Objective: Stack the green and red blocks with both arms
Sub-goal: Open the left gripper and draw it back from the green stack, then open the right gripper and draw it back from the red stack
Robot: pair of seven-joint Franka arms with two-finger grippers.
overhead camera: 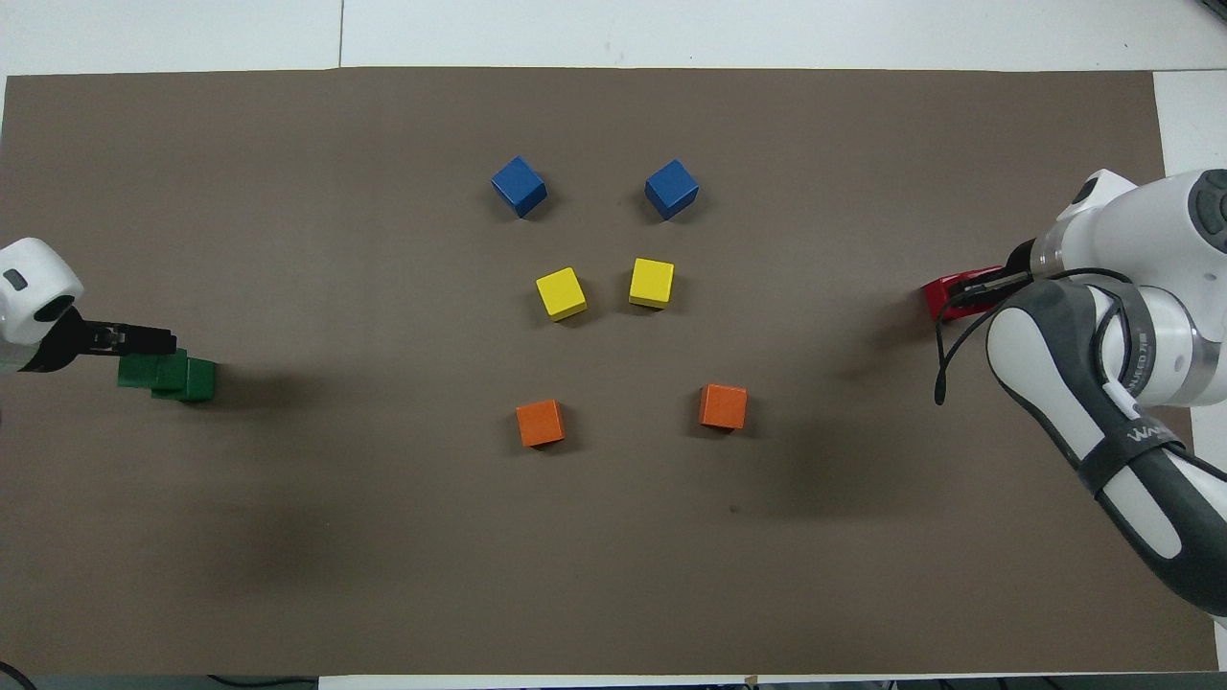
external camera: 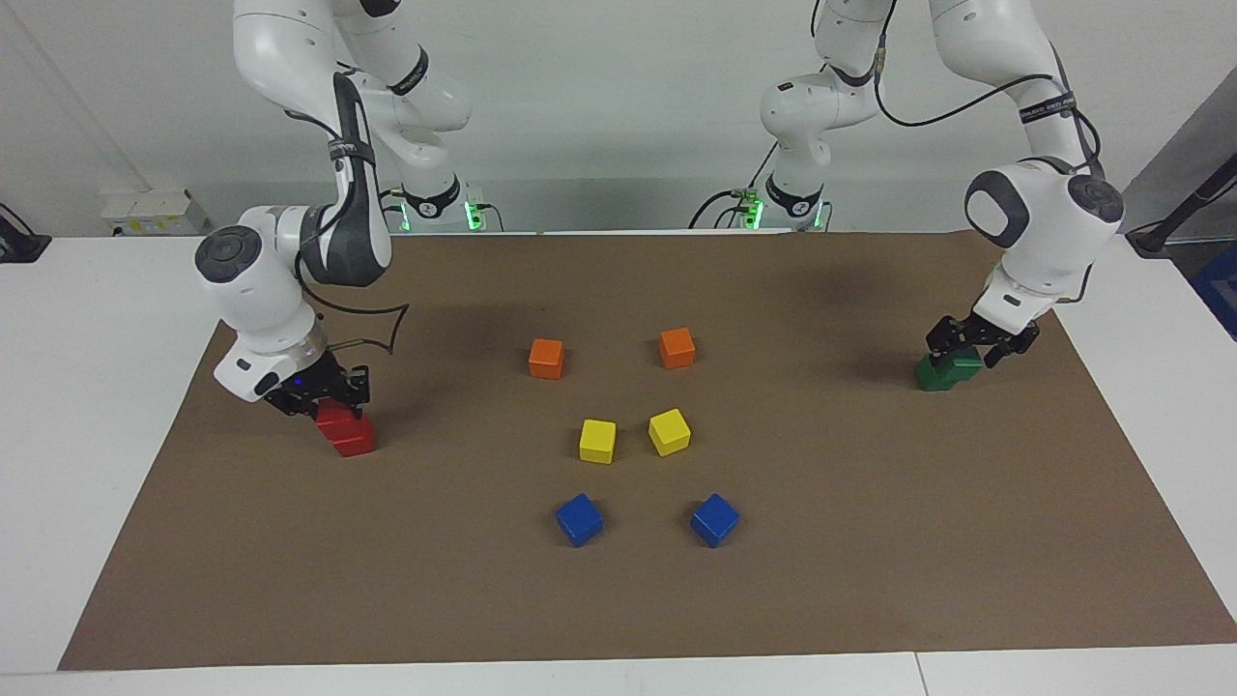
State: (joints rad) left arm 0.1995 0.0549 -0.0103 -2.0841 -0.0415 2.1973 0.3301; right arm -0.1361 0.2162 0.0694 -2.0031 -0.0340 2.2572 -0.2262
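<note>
Nearest the robots lie two orange cubes [external camera: 546, 359] [external camera: 677, 348] in the middle of the brown mat [external camera: 870, 580], well apart from both arms.

At the mat's edge toward the left arm's end, the upper green block [external camera: 964, 365] sits on the lower green block [external camera: 933, 375], askew and offset rather than square. The left gripper [external camera: 981, 340] is right at the upper block, covering its top. It is open and has let go. The overhead view cuts this arm off at the wrist.

At the edge toward the right arm's end, slightly farther from the robots, the upper red block [external camera: 340, 418] rests offset on the lower red block [external camera: 356, 440]. The right gripper [external camera: 324, 394] is clamped on the upper one. From overhead the right forearm and a cable hide nearly all of the stack, leaving one red sliver. Only the facing view shows two blocks.

Farther out lie two yellow cubes [external camera: 597, 441] [external camera: 669, 431], then two blue cubes [external camera: 579, 519] [external camera: 715, 520], all clear of the arms.
</note>
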